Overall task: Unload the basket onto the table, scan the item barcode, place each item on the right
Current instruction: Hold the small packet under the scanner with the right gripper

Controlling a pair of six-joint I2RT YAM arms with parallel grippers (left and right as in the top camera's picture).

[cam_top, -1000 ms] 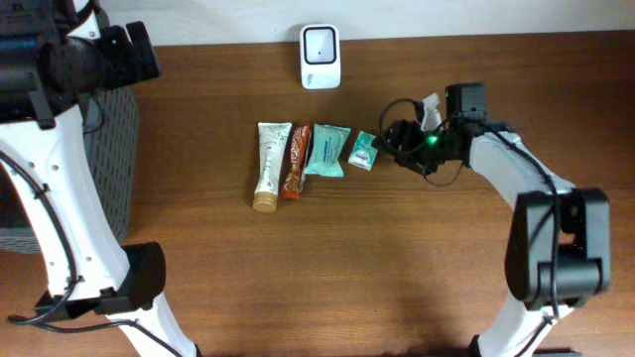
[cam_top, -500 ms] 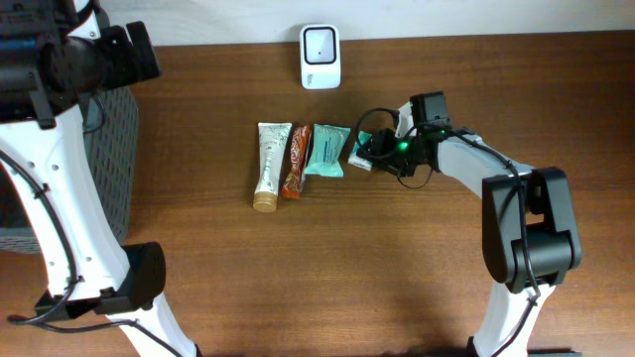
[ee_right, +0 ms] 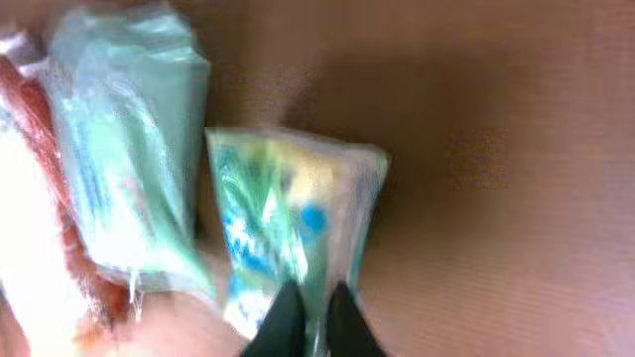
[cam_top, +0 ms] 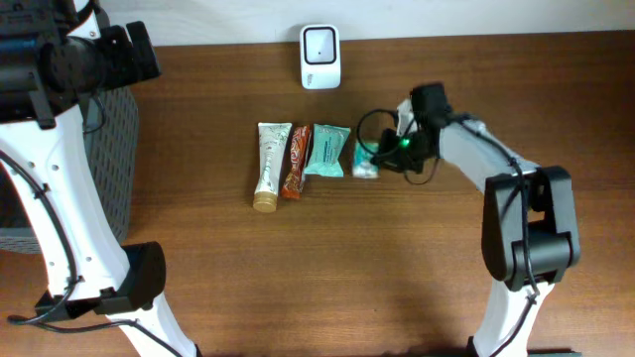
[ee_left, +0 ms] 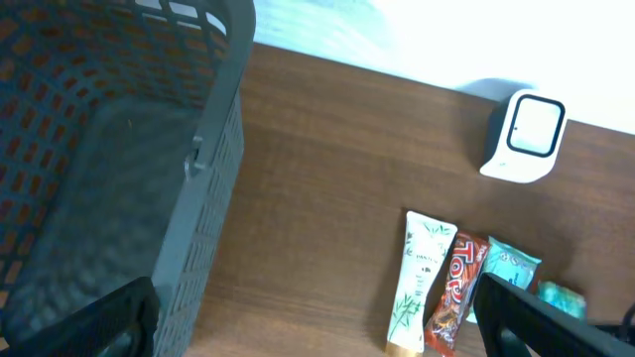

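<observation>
Only the teal pouch (cam_top: pixel 324 150) crowds the small packet (cam_top: pixel 364 164), leftward.

Matt wood-grain table (cam_top: pixel 298 258), glossy crinkled plastic packet (ee_right: pixel 288 218), perforated grey plastic basket (ee_left: pixel 119 149)

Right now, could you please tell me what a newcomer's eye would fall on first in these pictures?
First, the right gripper, shut on the edge of a small green-and-white plastic sachet at the right end of a row of wrapped items in the middle of the brown wooden table. Next, the white rounded barcode scanner standing at the far edge, and the dark grey mesh basket at the left.
</observation>
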